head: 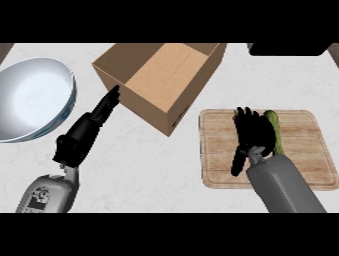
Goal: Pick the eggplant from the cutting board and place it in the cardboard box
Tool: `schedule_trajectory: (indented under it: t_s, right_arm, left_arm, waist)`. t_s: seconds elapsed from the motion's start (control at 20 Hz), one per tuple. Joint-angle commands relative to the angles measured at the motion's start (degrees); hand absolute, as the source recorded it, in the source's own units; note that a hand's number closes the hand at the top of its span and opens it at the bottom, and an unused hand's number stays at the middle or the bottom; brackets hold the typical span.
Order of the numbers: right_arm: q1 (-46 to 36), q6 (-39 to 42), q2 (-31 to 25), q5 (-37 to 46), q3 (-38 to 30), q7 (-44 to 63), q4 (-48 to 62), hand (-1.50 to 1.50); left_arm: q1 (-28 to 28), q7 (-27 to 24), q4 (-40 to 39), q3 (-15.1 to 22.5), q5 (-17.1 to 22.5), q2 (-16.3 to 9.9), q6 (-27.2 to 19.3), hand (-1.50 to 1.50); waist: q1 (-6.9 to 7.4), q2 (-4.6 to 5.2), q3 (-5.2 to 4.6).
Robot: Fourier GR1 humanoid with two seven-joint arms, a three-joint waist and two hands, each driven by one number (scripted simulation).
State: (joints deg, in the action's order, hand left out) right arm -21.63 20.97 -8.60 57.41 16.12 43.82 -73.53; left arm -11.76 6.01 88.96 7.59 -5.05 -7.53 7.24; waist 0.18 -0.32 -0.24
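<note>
- the right hand comes in from the lower right of the frame on its grey forearm and lies over the cutting board, which sits on the white table at right of centre.
- its fingers point toward the top of the frame and look long and close together, laid on or just over the wood; i cannot tell whether they curl round anything yet.
- the eggplant lies on the board just beside that hand, on its right side; only a narrow greenish strip shows, running top to bottom, the rest hidden by the fingers.
- handling, as a judgement: it is likely light, stiff enough to keep its shape, with a smooth skin that may slide, and its long round body can roll on the flat wood.
- the best hold seems to be across its middle, thumb on one long side and fingers on the other, not at a tapered end.
- the left hand shows at left of centre, fingers straight and together, pointing up and right toward the box, holding nothing.
- the cardboard box stands at upper centre, its opening showing to the view, well apart from the board; its near corner comes close to the board's upper left corner.
- a pale bowl sits at upper left, beside the box.
- a dark object is cut off at the upper right edge.
</note>
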Motion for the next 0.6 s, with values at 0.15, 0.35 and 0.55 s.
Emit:
schedule_trajectory:
  t_s: [0.15,0.35,0.55]
  right_arm:
    - [0.6,0.7,0.2,1.4,-1.7,-3.3,2.2,1.50]
    - [-0.8,-3.0,1.8,5.0,0.6,-4.7,6.7,1.50]
    - [-3.9,0.6,-1.9,2.0,7.1,-22.2,3.5,1.50]
  left_arm:
    - [1.9,0.8,1.1,1.1,-2.2,2.7,-0.7,0.00]
    - [3.6,-0.9,3.2,0.4,-2.2,1.8,0.2,0.00]
    - [0.5,0.6,2.0,0.8,-1.7,2.1,1.1,0.00]
  waist:
    - [-0.08,0.31,0.24]
    - [0.17,0.33,0.25]
    - [1.65,0.68,0.36]
